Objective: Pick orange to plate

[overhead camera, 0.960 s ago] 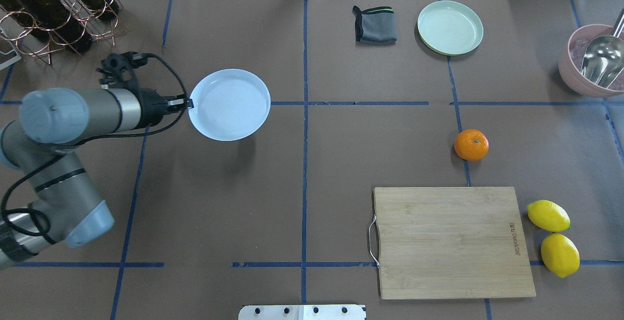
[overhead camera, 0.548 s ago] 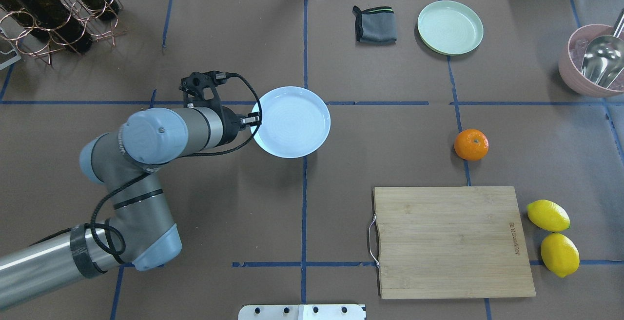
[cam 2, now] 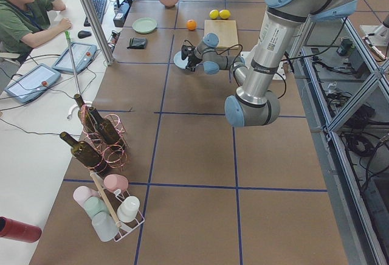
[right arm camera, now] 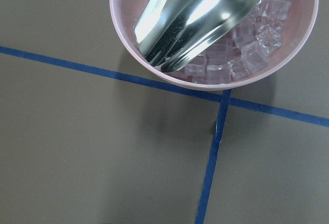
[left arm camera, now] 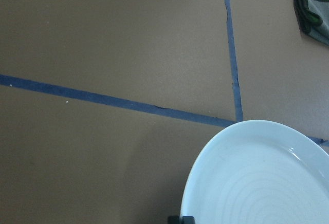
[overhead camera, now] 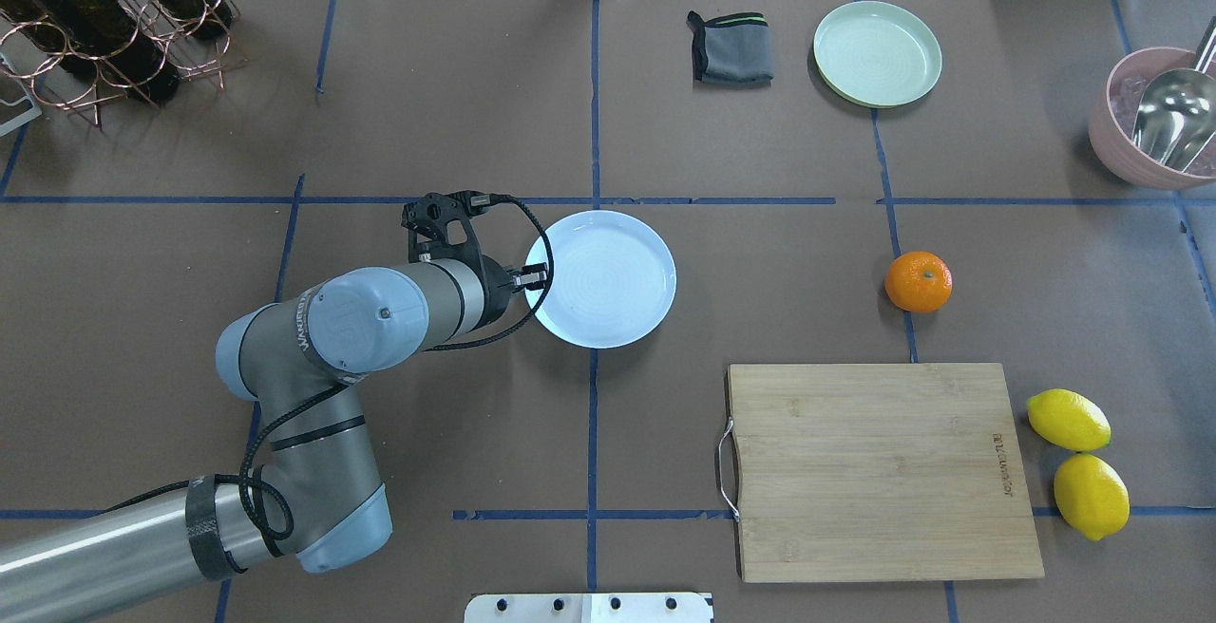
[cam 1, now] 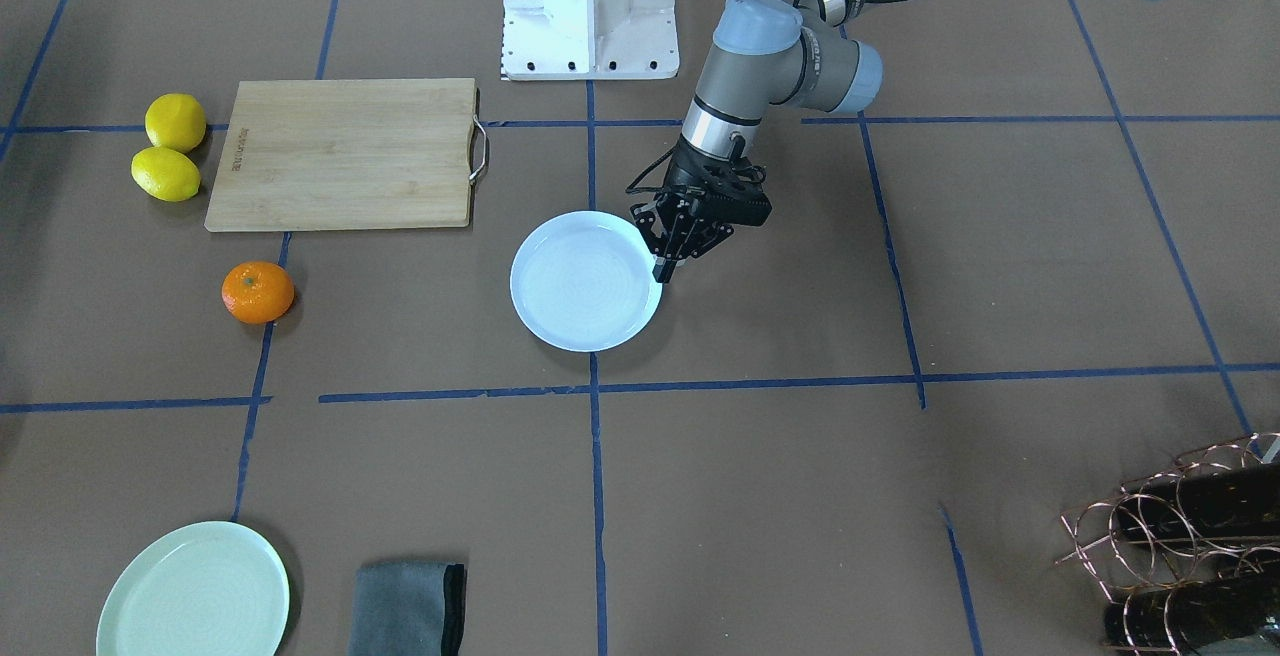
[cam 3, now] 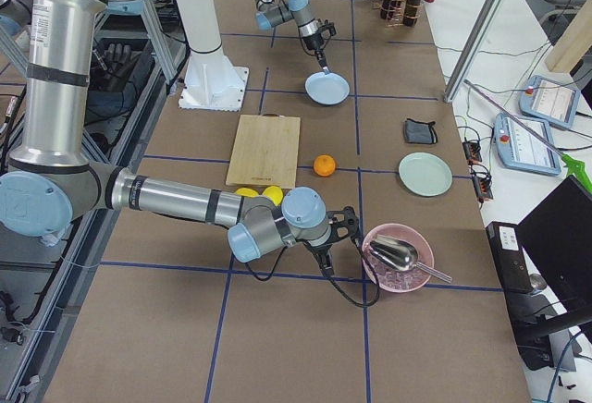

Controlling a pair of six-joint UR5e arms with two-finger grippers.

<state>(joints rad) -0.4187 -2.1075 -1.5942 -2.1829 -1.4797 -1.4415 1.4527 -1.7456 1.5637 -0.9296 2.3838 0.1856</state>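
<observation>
The orange (overhead camera: pixel 918 281) lies on the brown table right of centre, just beyond the cutting board; it also shows in the front view as the orange (cam 1: pixel 258 292). The white plate (overhead camera: pixel 600 278) is near the table's middle, and my left gripper (overhead camera: pixel 537 276) is shut on its left rim. In the front view the left gripper (cam 1: pixel 662 271) pinches the plate (cam 1: pixel 586 281) at its right edge. The left wrist view holds the plate (left arm camera: pixel 262 178) at lower right. My right gripper (cam 3: pixel 326 253) shows in the exterior right view, beside the pink bowl; I cannot tell its state.
A bamboo cutting board (overhead camera: pixel 879 471) lies at front right with two lemons (overhead camera: pixel 1069 419) beside it. A mint-green plate (overhead camera: pixel 877 53) and grey cloth (overhead camera: pixel 730 48) sit at the back. A pink bowl (overhead camera: pixel 1121 143) with ice and a metal scoop is far right; a bottle rack (overhead camera: pixel 104 15) is back left.
My left arm has carried the plate rightward and nearer to the robot, from the left half to the table's centre line. The orange has not moved.
</observation>
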